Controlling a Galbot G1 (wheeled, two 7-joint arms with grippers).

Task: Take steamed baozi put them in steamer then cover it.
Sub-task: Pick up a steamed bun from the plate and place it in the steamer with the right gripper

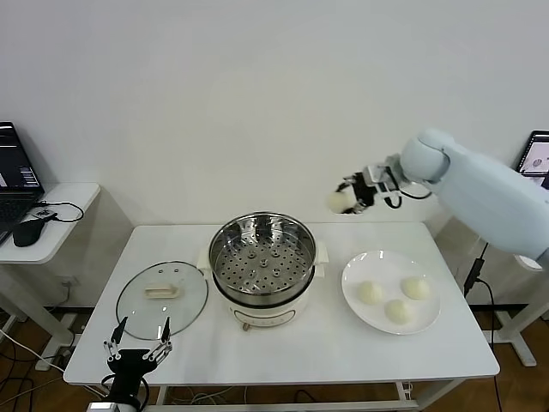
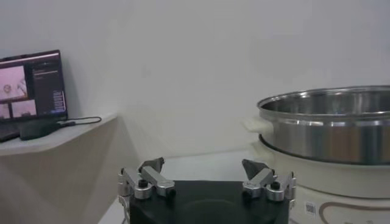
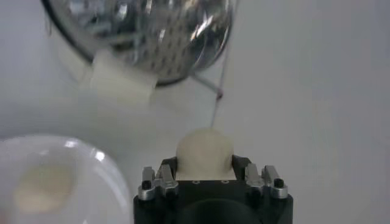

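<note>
Here the right end effector (image 1: pixel 347 199), pointing toward the steamer (image 1: pixel 262 257), pinches one round baozi (image 1: pixel 337 202) aloft; left end effector (image 1: pixel 137 350) spread.

Cream-white baozi (image 1: pixel 337 202); shiny steel steamer (image 1: pixel 262 249), perforated tray; white plate (image 1: pixel 352 283).

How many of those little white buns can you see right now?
4. Three baozi sit on the white plate: one on its left, one at the front, one on its right. The fourth is held in the right gripper, raised behind the steamer. None inside it.
</note>
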